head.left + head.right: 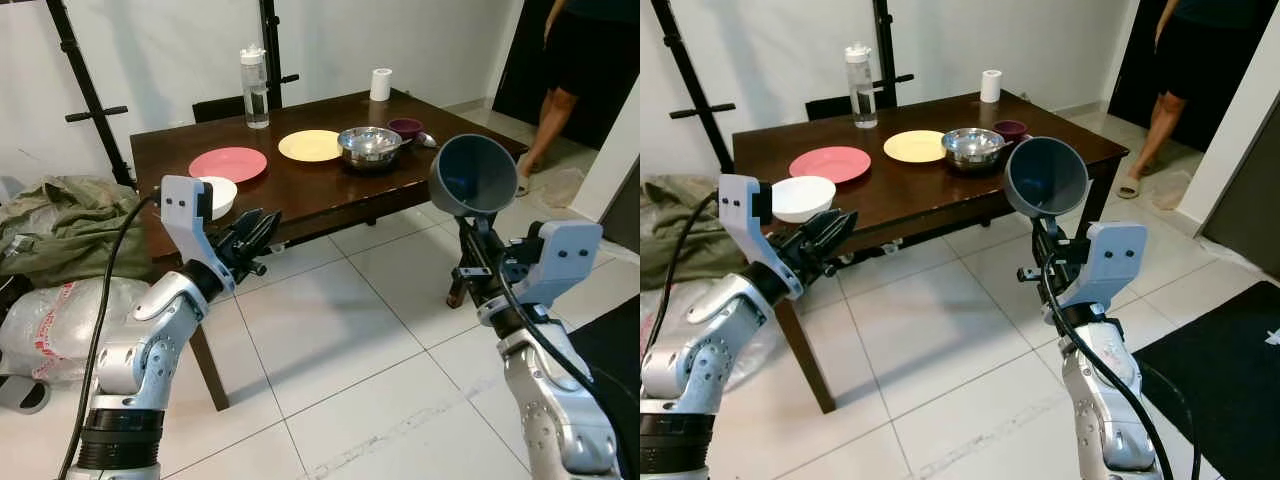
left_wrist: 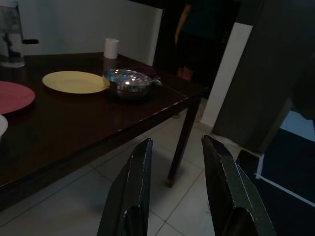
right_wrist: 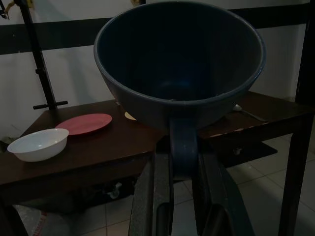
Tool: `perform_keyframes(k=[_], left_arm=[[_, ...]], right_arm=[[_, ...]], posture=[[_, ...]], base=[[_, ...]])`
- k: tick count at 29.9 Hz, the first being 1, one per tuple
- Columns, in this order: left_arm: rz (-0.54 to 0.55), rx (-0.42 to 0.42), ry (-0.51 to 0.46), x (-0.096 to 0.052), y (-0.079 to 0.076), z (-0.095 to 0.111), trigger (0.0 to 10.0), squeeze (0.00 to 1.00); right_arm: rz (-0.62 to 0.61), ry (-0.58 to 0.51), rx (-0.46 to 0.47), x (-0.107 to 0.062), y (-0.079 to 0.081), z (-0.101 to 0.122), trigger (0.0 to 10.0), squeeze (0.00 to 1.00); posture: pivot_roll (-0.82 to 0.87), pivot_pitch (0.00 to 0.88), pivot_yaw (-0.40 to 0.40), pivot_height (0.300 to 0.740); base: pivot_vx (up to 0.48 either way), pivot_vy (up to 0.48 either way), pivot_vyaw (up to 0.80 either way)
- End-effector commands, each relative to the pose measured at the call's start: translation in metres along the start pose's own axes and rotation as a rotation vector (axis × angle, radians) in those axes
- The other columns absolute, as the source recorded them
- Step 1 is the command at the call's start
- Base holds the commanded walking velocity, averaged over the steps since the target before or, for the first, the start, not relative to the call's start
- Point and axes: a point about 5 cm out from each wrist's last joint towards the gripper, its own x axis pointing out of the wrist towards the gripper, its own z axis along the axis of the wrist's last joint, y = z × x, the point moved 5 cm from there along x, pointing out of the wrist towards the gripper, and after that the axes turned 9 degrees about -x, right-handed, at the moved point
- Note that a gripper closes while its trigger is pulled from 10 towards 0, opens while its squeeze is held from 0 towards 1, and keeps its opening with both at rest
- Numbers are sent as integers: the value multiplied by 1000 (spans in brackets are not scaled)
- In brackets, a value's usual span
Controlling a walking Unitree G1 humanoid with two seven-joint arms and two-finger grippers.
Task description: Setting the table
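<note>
The right claw [image 3: 183, 196] is clamped on the handle of a dark blue cup [image 1: 473, 175], held up off the table's [image 1: 300, 195] near right corner, mouth tilted toward the head camera. The left claw [image 2: 179, 182] hangs with fingers apart by the near left edge, just below a white bowl [image 1: 218, 193]. Its wrist view shows the yellow plate [image 2: 74, 81] and steel bowl [image 2: 129, 82]; the right wrist view shows the red plate [image 3: 84, 123]. Pale floor tiles [image 1: 330, 340] lie open before the table. A person [image 1: 570, 70] stands in the doorway, far right.
</note>
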Motion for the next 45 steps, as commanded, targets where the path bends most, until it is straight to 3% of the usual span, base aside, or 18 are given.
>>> perform_keyframes(k=[1, 12, 15, 18, 27, 31, 32, 35, 41, 45], left_arm=[[-16, -7, -2, -1, -1, 4, 10000, 0], [-30, -81, -83, 8, -6, 26, 10000, 0], [11, 20, -44, 8, 2, 18, 10000, 0], [99, 189, 51, 4, 18, -7, 10000, 0], [91, 272, 135, -7, 15, -38, 10000, 0], [103, 246, 138, -10, 16, -41, 10000, 0], [97, 107, 112, -11, 16, -38, 10000, 0], [65, 32, 84, -9, 13, -31, 10000, 0], [31, 42, 24, -2, 5, -11, 10000, 0], [73, 48, 21, -1, 12, -14, 10000, 0]], right_arm=[[9, -19, 8, 1, 2, 5, 10000, 0], [7, -35, 9, 4, -1, 11, 10000, 0], [8, -25, 8, 2, 0, 8, 10000, 0], [19, -1, 6, -1, 4, 0, 10000, 0], [54, 70, -8, -10, 17, -21, 10000, 0], [59, 72, -3, -10, 19, -22, 10000, 0], [65, 67, 6, -10, 22, -21, 10000, 0], [74, 53, 17, -8, 23, -17, 10000, 0], [62, 14, 15, -3, 18, -4, 10000, 0], [70, 13, 1, -2, 19, -5, 10000, 0]], posture=[[-31, 38, 102, 740], [-40, 48, 89, 740], [-39, 46, 91, 740], [-42, 52, 90, 740], [-43, 56, 92, 740], [-43, 59, 91, 740], [-40, 60, 91, 740], [-34, 63, 93, 740], [-30, 63, 90, 740], [-40, 65, 91, 740]], base=[[0, 0, 0], [0, 0, 0], [0, 0, 0], [0, 0, 0], [0, 0, 0], [0, 0, 0], [0, 0, 0], [0, 0, 0], [0, 0, 0], [0, 0, 0]])
